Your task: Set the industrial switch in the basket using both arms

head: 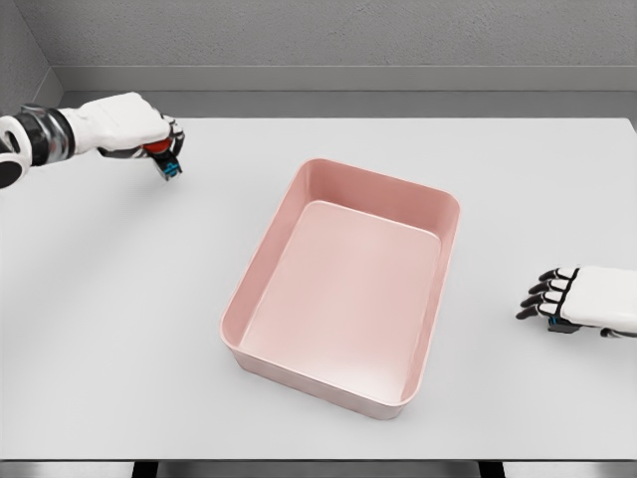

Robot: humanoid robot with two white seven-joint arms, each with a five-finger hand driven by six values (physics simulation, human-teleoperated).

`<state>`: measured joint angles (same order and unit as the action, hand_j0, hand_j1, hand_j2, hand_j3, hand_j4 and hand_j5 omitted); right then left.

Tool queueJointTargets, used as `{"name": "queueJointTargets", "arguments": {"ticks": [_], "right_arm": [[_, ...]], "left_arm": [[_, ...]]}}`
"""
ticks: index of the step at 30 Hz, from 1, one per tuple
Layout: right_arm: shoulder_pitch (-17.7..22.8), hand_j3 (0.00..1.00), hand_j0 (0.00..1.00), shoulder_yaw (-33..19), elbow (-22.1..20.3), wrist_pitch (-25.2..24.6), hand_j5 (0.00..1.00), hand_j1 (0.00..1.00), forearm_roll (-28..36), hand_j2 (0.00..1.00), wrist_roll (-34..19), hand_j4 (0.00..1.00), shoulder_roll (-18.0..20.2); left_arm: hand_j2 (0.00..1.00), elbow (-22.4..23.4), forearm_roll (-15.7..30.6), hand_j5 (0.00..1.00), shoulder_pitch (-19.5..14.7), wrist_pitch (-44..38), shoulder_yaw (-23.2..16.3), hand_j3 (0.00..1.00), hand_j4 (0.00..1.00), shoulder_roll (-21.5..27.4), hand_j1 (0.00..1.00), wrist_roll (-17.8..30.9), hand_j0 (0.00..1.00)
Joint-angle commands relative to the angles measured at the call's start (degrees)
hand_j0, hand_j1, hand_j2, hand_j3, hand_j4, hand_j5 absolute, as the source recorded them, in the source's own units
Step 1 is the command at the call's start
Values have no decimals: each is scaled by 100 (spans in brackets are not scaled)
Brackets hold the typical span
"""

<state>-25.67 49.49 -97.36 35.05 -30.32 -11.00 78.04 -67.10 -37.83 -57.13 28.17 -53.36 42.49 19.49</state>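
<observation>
A pink rectangular basket (257,269) sits in the middle of the white table, with nothing inside it. At the far left, my left hand (159,141) is curled around the industrial switch (167,157), a small red object, held just above the table. The fingers cover most of the switch. My right hand (553,296) rests low on the table at the right edge, fingers relaxed and holding nothing, well to the right of the basket.
The white table (119,329) spreads wide around the basket, with its front edge near the bottom of the view. A grey wall runs behind the far edge.
</observation>
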Motion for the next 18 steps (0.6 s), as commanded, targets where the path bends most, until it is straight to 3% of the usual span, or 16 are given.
{"name": "queueJointTargets", "arguments": {"ticks": [1, 4, 7, 14, 18], "right_arm": [[0, 87, 87, -1, -11, -5, 87, 87, 26, 87, -17, 87, 10], [0, 86, 86, -36, 15, -5, 86, 86, 26, 86, -17, 86, 10], [0, 82, 82, -63, 50, -5, 82, 82, -18, 82, -17, 82, -8], [0, 69, 69, -115, 50, -5, 69, 69, -97, 69, -17, 69, -113], [0, 65, 65, -150, 50, -5, 65, 65, -106, 65, -17, 65, -113]], "left_arm": [[35, -180, 285, 35, -9, 496, 97, 35, 35, 110, 35, 20, 35], [35, -198, 689, 35, -176, 683, 97, 35, 35, 189, 35, 11, 35], [35, -698, 1181, 35, -246, 683, 106, 35, 35, 400, 35, 178, 35], [35, -2192, 1454, 35, -317, 683, 106, 35, 35, 391, 35, 389, 35], [35, -2781, 1656, 35, -325, 683, 97, 35, 35, 383, 35, 389, 35]]}}
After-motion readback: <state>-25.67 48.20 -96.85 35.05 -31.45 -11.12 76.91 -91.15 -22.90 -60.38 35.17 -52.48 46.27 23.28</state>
